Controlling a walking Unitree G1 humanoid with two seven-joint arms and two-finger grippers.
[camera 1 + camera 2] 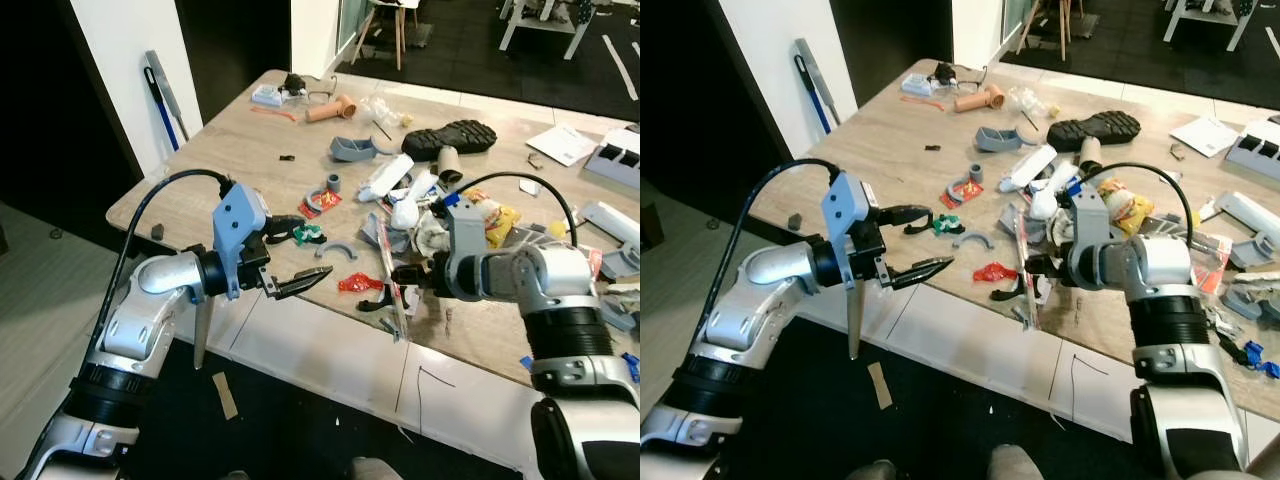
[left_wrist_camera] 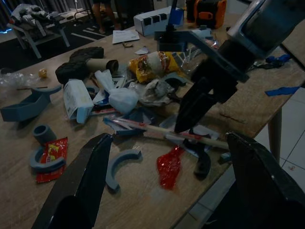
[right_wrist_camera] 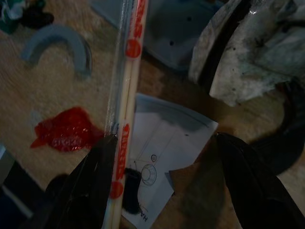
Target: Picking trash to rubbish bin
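Right tool (image 3: 162, 181) straddles slim wrapped chopsticks (image 3: 127, 95).

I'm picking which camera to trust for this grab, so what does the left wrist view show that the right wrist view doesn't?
Left wrist view: the right gripper from outside, the yellow snack bag and the black shoe sole. Right wrist view: a close look at the printed paper sheet under that open gripper. Shared: the wrapped chopsticks, the red wrapper and the grey arc piece.
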